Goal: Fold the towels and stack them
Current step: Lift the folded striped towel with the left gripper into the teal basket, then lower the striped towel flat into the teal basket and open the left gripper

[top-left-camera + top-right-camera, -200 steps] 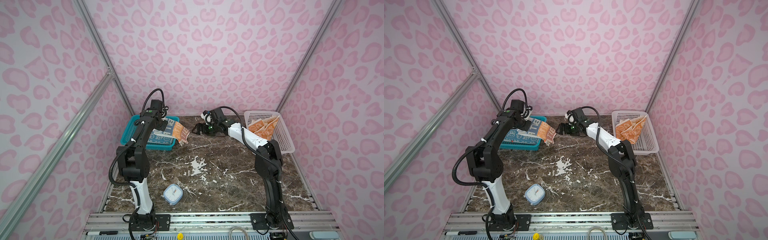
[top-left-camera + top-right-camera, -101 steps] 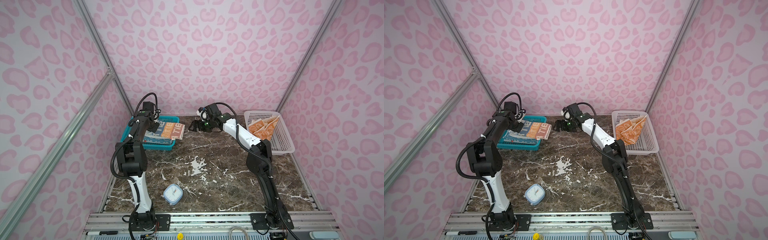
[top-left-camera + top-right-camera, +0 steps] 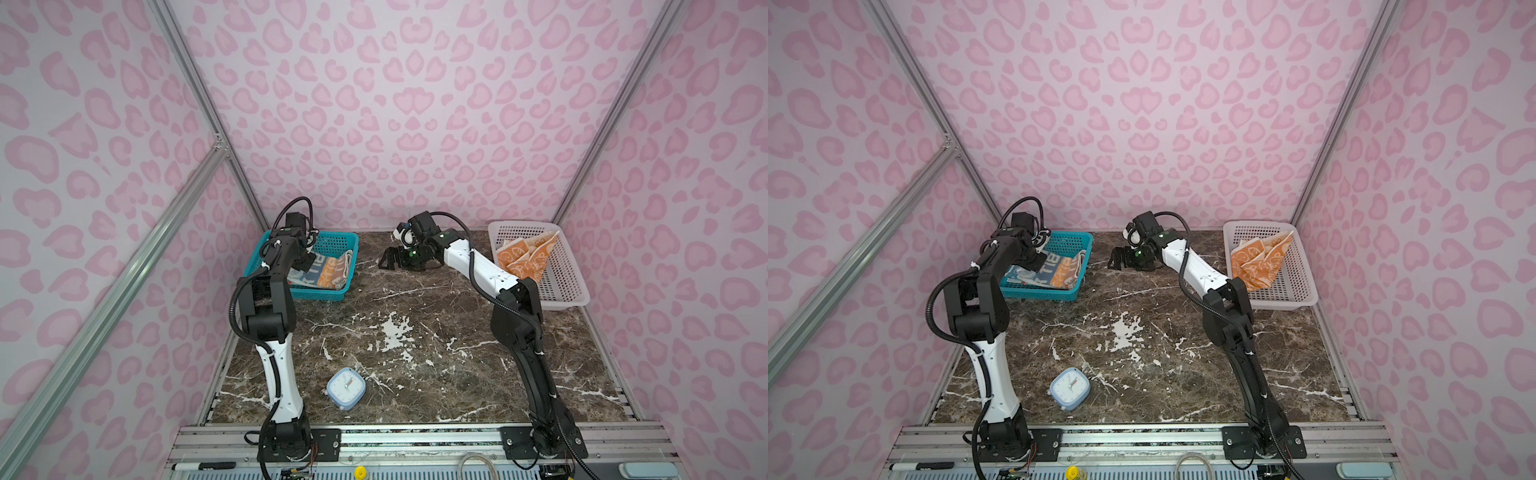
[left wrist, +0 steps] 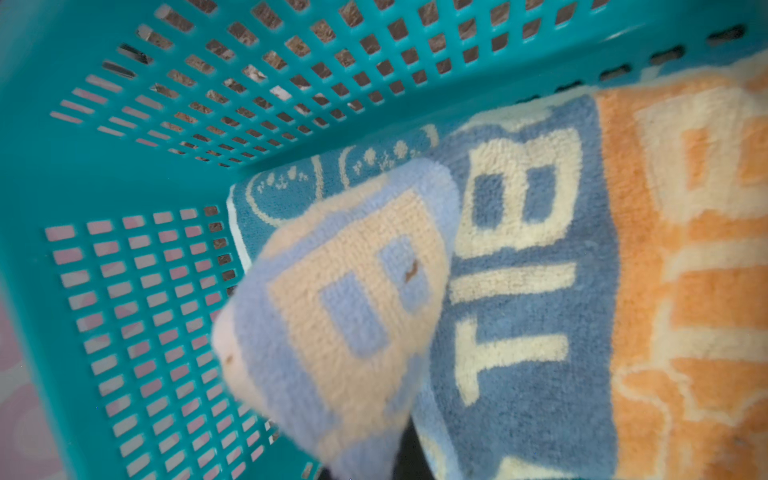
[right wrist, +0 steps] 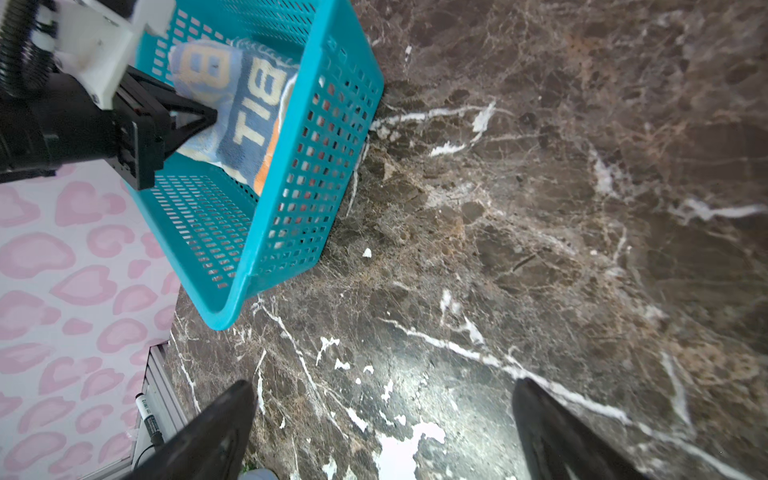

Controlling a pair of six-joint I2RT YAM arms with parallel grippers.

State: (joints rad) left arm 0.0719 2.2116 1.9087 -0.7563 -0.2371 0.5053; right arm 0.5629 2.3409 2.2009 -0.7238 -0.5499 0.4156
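Near twelve o'clock the right gripper [image 3: 386,262] hangs wide open, while at ten the left gripper [image 5: 212,115], clamped on a corner of the striped towel [image 3: 328,272], has swung it off the rim into the teal basket [image 3: 324,295] atop the blue towel [image 4: 291,183], seemingly leaving only the orange towel [image 3: 521,259] at two.

The left gripper [image 3: 308,262] sits on the striped towel [image 3: 329,273] inside the teal basket [image 3: 322,295], back left.
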